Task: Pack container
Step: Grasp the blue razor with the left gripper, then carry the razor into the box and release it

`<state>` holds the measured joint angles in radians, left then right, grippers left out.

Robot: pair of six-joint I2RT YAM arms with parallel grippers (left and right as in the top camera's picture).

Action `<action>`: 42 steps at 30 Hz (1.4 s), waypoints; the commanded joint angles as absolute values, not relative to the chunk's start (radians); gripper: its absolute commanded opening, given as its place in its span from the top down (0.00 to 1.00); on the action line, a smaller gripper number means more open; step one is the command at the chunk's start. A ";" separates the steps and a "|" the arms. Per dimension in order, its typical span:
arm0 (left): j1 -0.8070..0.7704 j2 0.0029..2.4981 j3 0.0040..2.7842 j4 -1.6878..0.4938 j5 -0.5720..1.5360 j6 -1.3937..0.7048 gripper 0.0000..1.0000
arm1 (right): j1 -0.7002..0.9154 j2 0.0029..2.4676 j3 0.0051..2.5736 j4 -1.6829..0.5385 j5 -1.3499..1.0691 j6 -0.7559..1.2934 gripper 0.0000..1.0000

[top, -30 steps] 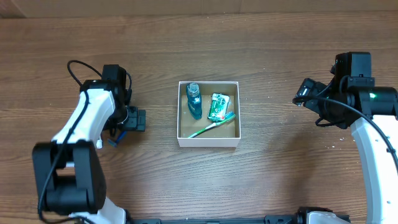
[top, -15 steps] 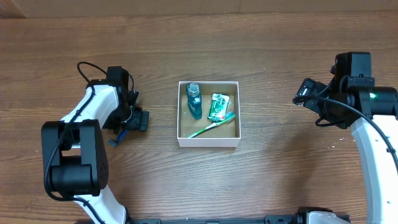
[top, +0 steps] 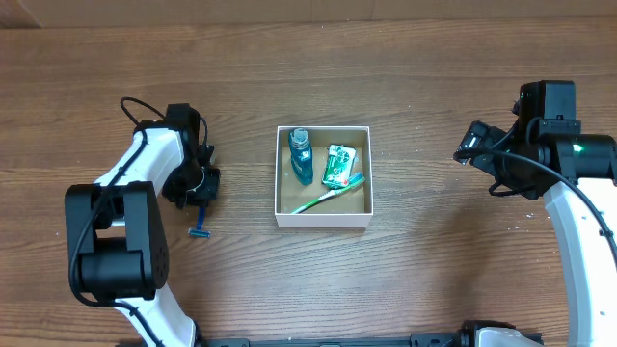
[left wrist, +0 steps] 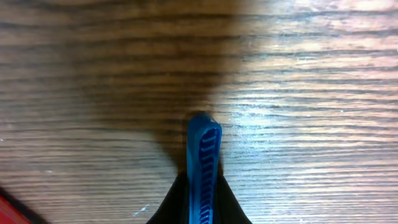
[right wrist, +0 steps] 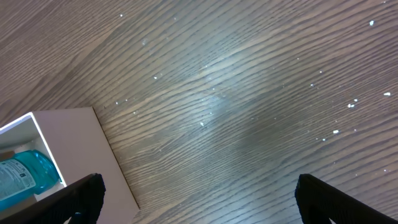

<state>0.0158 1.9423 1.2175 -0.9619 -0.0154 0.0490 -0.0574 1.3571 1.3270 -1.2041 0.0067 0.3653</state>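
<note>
The container (top: 322, 220), a white square box with a tan inside, stands mid-table in the overhead view. In it lie a blue bottle (top: 301, 156), a green packet (top: 338, 164) and a green toothbrush (top: 328, 196). To its left, my left gripper (top: 201, 196) is shut on a slim blue ridged handle (top: 200, 222) low over the wood. In the left wrist view that handle (left wrist: 203, 168) sticks out between the black fingers (left wrist: 233, 208) of the left gripper (left wrist: 203, 208). My right gripper (top: 469, 145) stands open to the container's right, holding nothing.
The right wrist view shows the right gripper (right wrist: 205, 199) over bare wood, with the container's white wall (right wrist: 74, 143) and the blue bottle (right wrist: 25, 174) at its left edge. A red patch (left wrist: 9, 208) shows at the left wrist view's lower left corner.
The left gripper has closed on the blue handle, which has swung from slanting to pointing at the table's front edge. The left arm shifted early on. The right arm has not moved.
</note>
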 commanded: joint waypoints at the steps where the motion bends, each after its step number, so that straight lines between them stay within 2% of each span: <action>1: -0.002 1.931 1.284 -1.000 0.037 0.007 0.96 | -0.059 1.348 1.325 -1.202 0.009 0.359 0.00; 7: -0.141 1.661 1.437 -1.043 0.066 0.023 0.96 | -0.059 1.348 1.326 -1.201 0.009 0.359 0.00; 12: -0.376 1.502 1.456 -1.045 0.068 0.099 0.96 | -0.059 1.348 1.325 -1.198 0.009 0.359 0.00; 15: -0.521 1.500 1.455 -1.034 0.063 0.113 0.96 | -0.059 1.348 1.326 -1.198 0.009 0.359 0.00; 18: -0.636 1.542 1.449 -0.999 -0.046 0.147 0.96 | -0.059 1.348 1.325 -1.198 0.009 0.359 0.00; 26: -0.667 1.741 1.448 -0.903 -0.081 0.233 0.95 | -0.059 1.348 1.325 -1.198 0.009 0.359 0.00; 32: -0.668 1.819 1.448 -0.907 -0.077 0.228 0.78 | -0.059 1.348 1.325 -1.198 0.009 0.359 0.00; 33: -0.668 1.816 1.451 -0.910 -0.077 0.228 0.69 | -0.059 1.348 1.326 -1.198 0.009 0.359 0.00; 34: -0.668 1.812 1.456 -0.916 -0.077 0.227 0.54 | -0.059 1.348 1.325 -1.198 0.009 0.359 0.00; 36: -0.668 1.777 1.493 -0.970 -0.078 0.180 0.42 | -0.059 1.348 1.325 -1.198 0.009 0.359 0.00; 42: -0.666 1.618 1.621 -1.169 -0.139 0.074 0.37 | -0.059 1.348 1.325 -1.198 0.009 0.359 0.00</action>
<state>-0.6670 1.7626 1.5280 -1.1172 -0.0753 0.1623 -0.0574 1.3571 1.3270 -1.2034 0.0067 0.3653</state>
